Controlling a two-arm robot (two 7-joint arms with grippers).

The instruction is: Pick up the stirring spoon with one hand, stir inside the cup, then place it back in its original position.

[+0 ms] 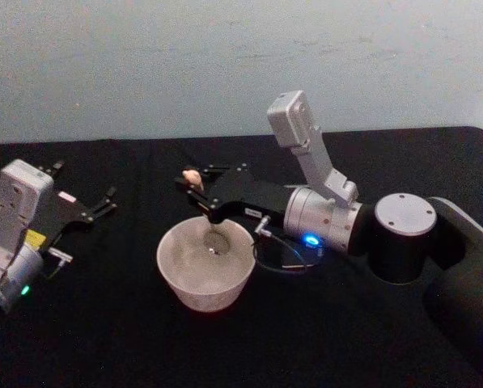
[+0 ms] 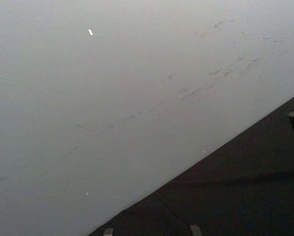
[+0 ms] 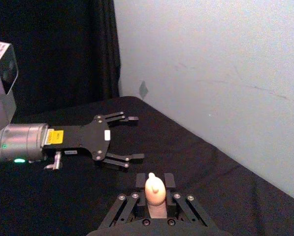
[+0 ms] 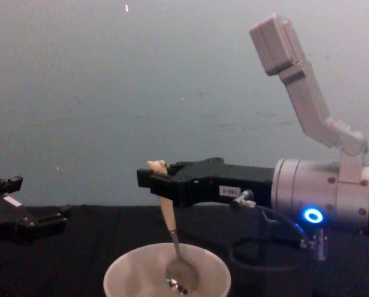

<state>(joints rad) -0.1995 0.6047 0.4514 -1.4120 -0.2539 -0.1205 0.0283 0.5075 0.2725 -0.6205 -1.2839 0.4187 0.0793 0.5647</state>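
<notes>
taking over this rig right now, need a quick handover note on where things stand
Right end effector: shut on the stirring spoon, gripping the handle just under the bear head, above the cup.
Left end effector: open, empty, at the left side of the table, apart from the cup.
Spoon: nearly upright, slightly tilted, metal bowl down inside the cup near its bottom.
Done: spoon picked up and lowered into the cup.
Left: finish stirring, lift the spoon out, return it to its original position, release.
</notes>
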